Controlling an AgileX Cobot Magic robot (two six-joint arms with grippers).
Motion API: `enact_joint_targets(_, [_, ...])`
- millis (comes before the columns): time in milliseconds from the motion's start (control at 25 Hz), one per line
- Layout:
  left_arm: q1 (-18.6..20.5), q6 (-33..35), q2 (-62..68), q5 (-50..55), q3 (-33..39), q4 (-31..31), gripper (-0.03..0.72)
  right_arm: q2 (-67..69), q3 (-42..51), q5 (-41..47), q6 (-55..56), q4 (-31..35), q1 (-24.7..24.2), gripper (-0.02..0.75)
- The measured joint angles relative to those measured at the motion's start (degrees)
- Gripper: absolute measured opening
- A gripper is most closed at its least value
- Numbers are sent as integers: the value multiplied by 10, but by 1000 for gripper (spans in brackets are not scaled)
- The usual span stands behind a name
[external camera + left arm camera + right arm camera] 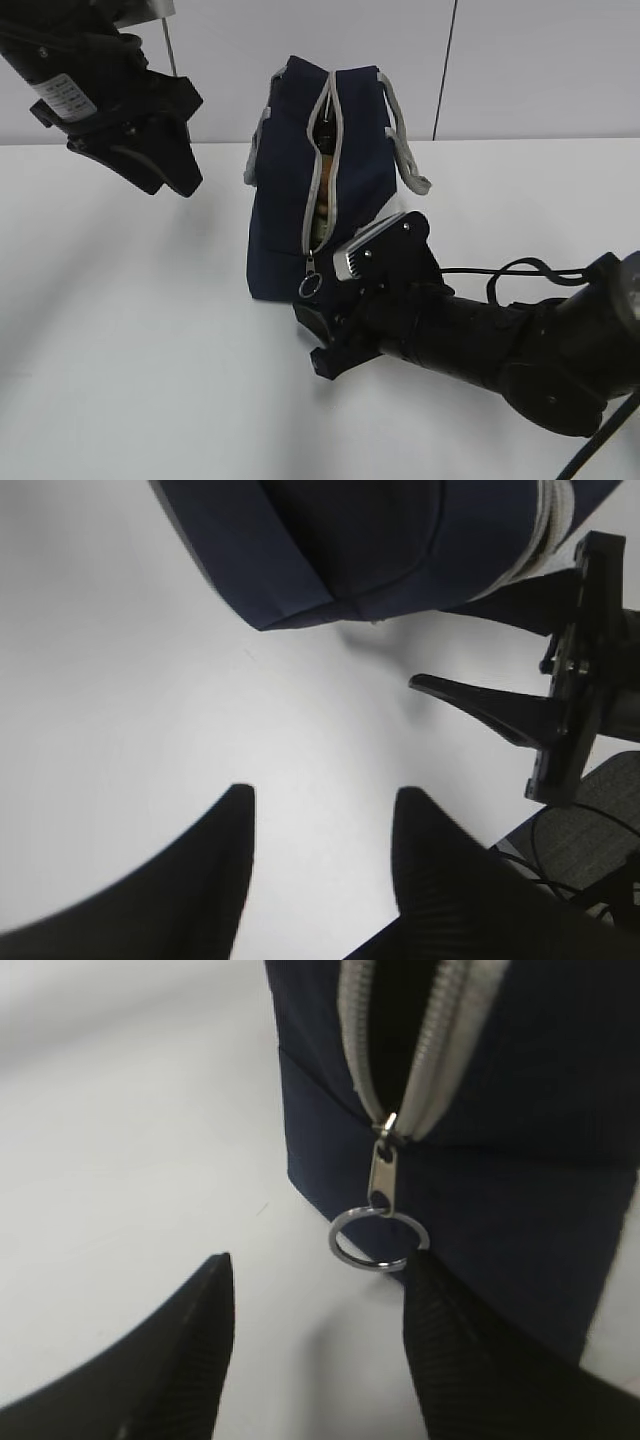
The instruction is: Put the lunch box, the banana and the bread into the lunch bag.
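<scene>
The navy lunch bag [290, 190] stands on end mid-table, its grey zipper [322, 160] facing me and partly open. A golden-brown patch [321, 214] shows in the gap; I cannot tell what it is. The lunch box, banana and bread are otherwise hidden. The zipper pull's metal ring [309, 284] hangs at the bag's base and also shows in the right wrist view [378, 1238]. My right gripper [318, 335] [318, 1265] is open and empty just below the ring, its right fingertip [430, 1280] at the ring's edge. My left gripper [170, 170] [322, 800] is open and empty, raised left of the bag.
Grey strap handles [405, 150] hang off the bag's right side. The white table [130, 330] runs to a pale back wall. In the left wrist view the bag's lower corner [350, 550] and the right gripper [500, 710] show, with part of the right arm [520, 825] at lower right.
</scene>
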Motion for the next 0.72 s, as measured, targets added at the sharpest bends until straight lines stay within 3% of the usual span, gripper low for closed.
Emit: enact_joint_targets(720, [0, 0, 4, -3, 0, 2, 326, 59, -63, 12, 12, 0, 0, 404])
